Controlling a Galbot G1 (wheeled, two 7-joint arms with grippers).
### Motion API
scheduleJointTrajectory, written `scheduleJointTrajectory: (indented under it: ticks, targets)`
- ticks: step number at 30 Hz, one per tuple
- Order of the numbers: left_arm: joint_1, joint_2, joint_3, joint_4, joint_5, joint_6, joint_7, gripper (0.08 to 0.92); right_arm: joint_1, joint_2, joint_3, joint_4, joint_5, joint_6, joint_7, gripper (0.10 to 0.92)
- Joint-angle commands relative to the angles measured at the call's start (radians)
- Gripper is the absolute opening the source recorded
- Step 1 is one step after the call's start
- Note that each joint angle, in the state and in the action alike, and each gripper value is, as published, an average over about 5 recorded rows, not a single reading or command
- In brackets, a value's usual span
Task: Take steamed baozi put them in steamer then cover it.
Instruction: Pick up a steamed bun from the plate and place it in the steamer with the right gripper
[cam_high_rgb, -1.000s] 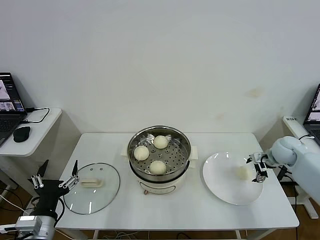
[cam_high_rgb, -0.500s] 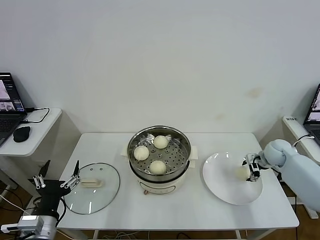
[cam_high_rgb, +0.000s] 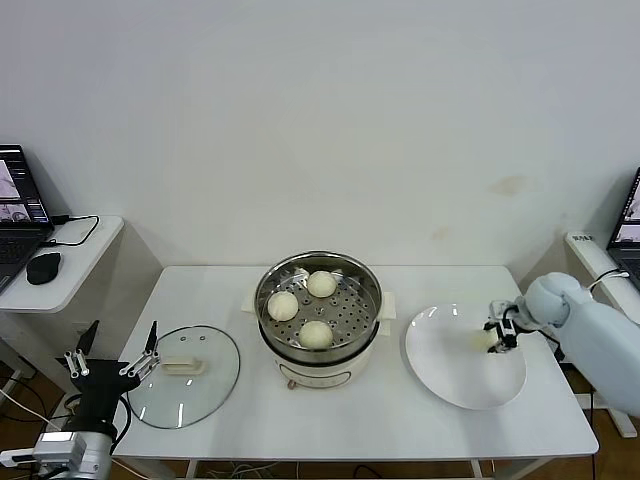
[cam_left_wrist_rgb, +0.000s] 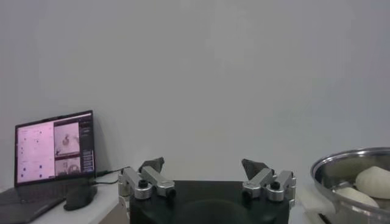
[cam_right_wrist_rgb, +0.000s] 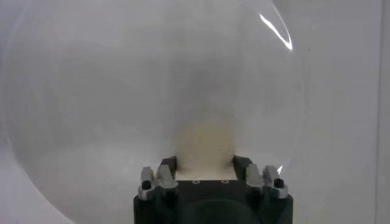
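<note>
Right gripper (cam_high_rgb: 495, 335) low over plate (cam_high_rgb: 440, 375), clamped on last baozi (cam_right_wrist_rgb: 205, 146). Left gripper (cam_high_rgb: 112, 362) parked off-table, fingers apart. No legible writing.

The right tool (cam_right_wrist_rgb: 205, 163) is covering the near side of the baozi (cam_right_wrist_rgb: 205, 145) between its fingers; the steamer (cam_left_wrist_rgb: 356, 182) is getting cut off beside the left tool (cam_left_wrist_rgb: 204, 165).

Glass lid (cam_high_rgb: 184, 375) — plate (cam_high_rgb: 440, 365) — laptop (cam_high_rgb: 20, 210).
</note>
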Motion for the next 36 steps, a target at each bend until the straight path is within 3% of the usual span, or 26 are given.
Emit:
scheduleJointTrajectory:
  ticks: [1,10,16,21,31,36]
  targets:
    - [-0.002,0.001,0.001,-0.001,-0.001,0.0,0.0,0.823,0.241,-0.12,-0.191,0.12,0.16,-0.048,-0.023,0.521]
    - [-0.013,0.009,0.013,-0.002,-0.001,0.001,0.0,0.823,0.717,-0.133,-0.541,0.331,0.473,-0.185,-0.005,0.534]
    - [-0.024,0.011,0.021,-0.001,-0.001,0.003,0.0,0.823,0.936,-0.005,-0.727,0.436,0.687,-0.316,0.069,0.535]
    - [-0.032,0.006,0.023,0.004,-0.001,0.002,0.0,0.823,0.943,0.124,-0.783,0.481,0.859,-0.425,0.165,0.539]
    - [-0.035,-0.009,0.023,0.003,-0.001,0.001,-0.001,0.823,0.796,0.295,-0.813,0.436,0.938,-0.571,0.335,0.543]
    - [-0.033,-0.014,0.022,0.001,-0.002,0.0,-0.002,0.823,0.693,0.344,-0.814,0.371,0.903,-0.594,0.387,0.543]
